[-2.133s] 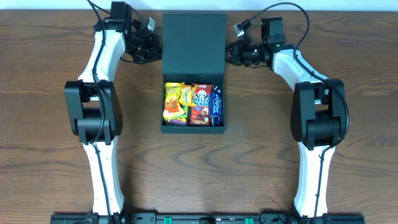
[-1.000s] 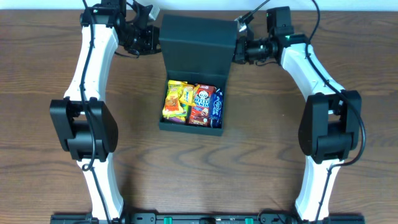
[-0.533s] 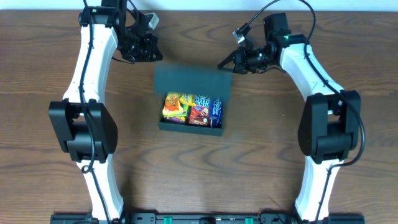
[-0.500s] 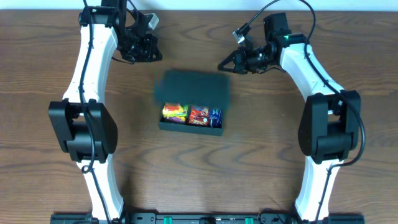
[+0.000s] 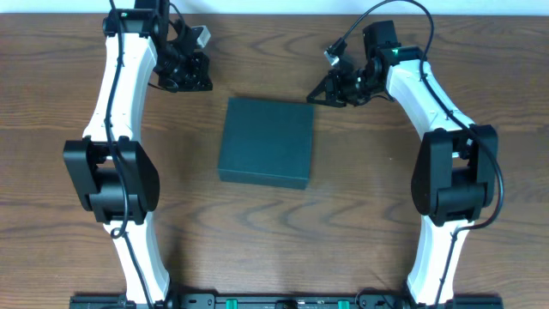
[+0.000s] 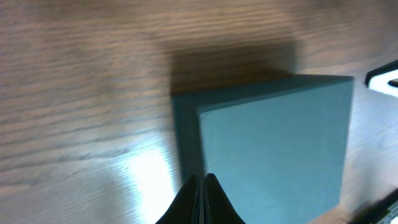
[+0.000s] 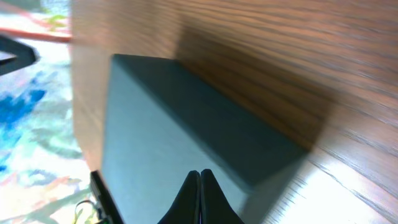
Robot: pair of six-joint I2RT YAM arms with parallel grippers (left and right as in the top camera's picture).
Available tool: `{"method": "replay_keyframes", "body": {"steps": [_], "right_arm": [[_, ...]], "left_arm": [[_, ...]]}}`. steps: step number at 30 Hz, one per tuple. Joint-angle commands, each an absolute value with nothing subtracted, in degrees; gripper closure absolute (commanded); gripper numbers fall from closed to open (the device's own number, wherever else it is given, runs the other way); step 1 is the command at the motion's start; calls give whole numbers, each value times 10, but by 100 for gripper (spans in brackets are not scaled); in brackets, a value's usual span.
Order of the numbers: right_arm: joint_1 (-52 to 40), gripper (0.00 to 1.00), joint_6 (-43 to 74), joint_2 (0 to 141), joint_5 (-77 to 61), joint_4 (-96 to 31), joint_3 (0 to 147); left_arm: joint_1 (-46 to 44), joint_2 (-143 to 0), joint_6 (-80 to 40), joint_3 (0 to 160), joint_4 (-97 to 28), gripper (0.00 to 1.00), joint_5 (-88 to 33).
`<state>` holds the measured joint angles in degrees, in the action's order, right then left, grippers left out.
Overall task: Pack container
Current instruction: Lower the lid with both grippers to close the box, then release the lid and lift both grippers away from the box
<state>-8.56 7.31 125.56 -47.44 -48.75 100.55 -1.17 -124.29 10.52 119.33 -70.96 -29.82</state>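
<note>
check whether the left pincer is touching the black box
Apart. The overhead view shows a strip of table between the left pincer and the nearest corner of the box.

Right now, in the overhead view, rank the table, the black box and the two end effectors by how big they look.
Largest: the table.
Next: the box.
Smallest: the left end effector and right end effector, which look about alike, so I won't rank them.
</note>
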Motion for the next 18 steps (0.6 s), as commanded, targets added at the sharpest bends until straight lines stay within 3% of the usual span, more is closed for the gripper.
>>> {"method": "replay_keyframes", "body": {"steps": [1, 7, 18], "right_arm": [[-76, 99, 124, 1239, -407, -497, 1008], [-69, 99, 168, 1239, -316, -538, 1008], [-79, 99, 167, 1240, -313, -544, 1008]], "left_arm": [[2, -1227, 96, 1192, -714, 94, -273], [17, -1227, 81, 1089, -684, 94, -270], [-5, -1227, 47, 934, -628, 94, -356]]}}
